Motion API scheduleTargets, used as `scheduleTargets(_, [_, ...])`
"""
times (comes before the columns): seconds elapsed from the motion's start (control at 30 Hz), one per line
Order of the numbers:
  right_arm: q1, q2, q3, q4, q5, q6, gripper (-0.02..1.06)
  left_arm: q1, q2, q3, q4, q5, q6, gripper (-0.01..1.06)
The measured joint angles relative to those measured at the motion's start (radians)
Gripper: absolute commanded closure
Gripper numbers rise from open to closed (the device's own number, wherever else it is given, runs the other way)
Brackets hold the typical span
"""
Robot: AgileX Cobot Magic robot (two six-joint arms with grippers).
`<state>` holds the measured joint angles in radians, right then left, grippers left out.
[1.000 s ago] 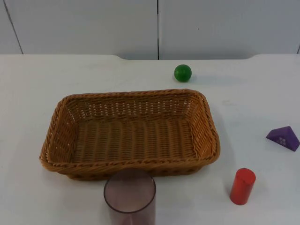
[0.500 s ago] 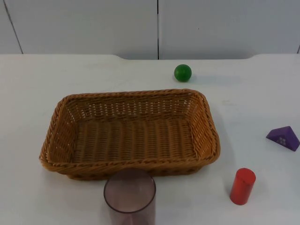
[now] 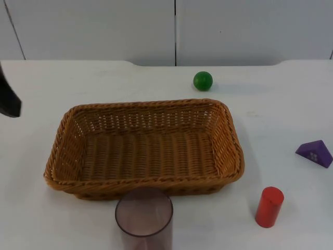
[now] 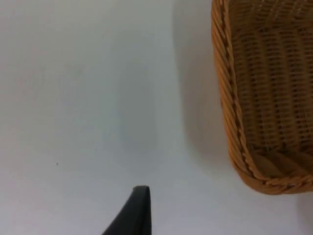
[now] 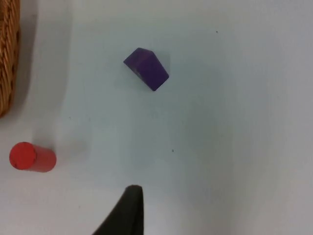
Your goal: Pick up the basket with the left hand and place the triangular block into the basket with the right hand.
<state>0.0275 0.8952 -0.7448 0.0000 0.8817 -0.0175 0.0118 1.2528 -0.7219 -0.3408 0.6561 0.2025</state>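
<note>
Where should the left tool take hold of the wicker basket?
Probably the wicker basket's left short rim, nearest the left tool. Come down from above, one finger inside and one outside: the wall is thin and upright, with bare table beside it.

The left gripper (image 3: 9, 99) is matte black, its fingertip (image 4: 132, 215) tapering and smooth.

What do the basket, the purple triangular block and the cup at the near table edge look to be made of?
Basket: woven wicker or rattan, matt tan, judging by its ribbed strands and braided rim. Triangular block: probably painted wood, flat matt purple faces with crisp edges. Cup: tinted see-through plastic, likely, since the basket's edge shows through its smoky wall.
</note>
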Motion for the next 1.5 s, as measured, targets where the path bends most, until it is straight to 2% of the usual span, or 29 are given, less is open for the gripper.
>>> scheduleTargets(0.17, [0.000,0.000,0.005,0.000,-0.019,0.000,-0.01,0.000,0.247,-0.101,-0.042,-0.051,0.029,0.00])
scheduleTargets(0.37, [0.000,0.000,0.047,0.008,-0.041,0.000,-0.01,-0.009,0.432,-0.186,-0.097,-0.080,0.075,0.00])
scheduleTargets(0.5, [0.000,0.000,0.054,0.008,-0.041,0.002,-0.01,-0.050,0.602,-0.281,-0.121,-0.087,0.093,0.00])
scheduleTargets(0.83, [0.000,0.000,0.054,0.006,-0.052,0.002,-0.01,-0.114,0.795,-0.368,-0.156,-0.116,0.102,0.01])
scheduleTargets(0.9, [0.000,0.000,0.054,0.000,-0.055,0.002,-0.01,-0.123,0.820,-0.368,-0.157,-0.130,0.104,0.08])
scheduleTargets(0.93, [0.000,0.000,0.054,0.000,-0.055,0.002,-0.01,-0.123,0.820,-0.368,-0.157,-0.130,0.104,0.17])
scheduleTargets(0.97, [0.000,0.000,0.054,0.000,-0.055,0.002,-0.01,-0.123,0.827,-0.370,-0.157,-0.136,0.104,0.17])
scheduleTargets(1.07, [0.000,0.000,0.054,0.000,-0.055,0.002,-0.01,-0.123,0.834,-0.370,-0.162,-0.156,0.106,0.57])
scheduleTargets(1.13, [0.000,0.000,0.054,0.000,-0.057,0.002,-0.01,-0.125,0.839,-0.370,-0.181,-0.162,0.106,0.94])
scheduleTargets(1.17, [0.000,0.000,0.054,0.000,-0.057,0.002,-0.01,-0.125,0.839,-0.370,-0.181,-0.162,0.106,1.05])
scheduleTargets(1.33, [0.000,0.000,0.054,0.000,-0.063,0.002,-0.01,-0.120,0.837,-0.372,-0.219,-0.160,0.096,1.05])
scheduleTargets(1.5, [0.000,0.000,0.054,0.000,-0.067,0.002,-0.01,-0.056,0.802,-0.376,-0.235,-0.090,0.098,1.05])
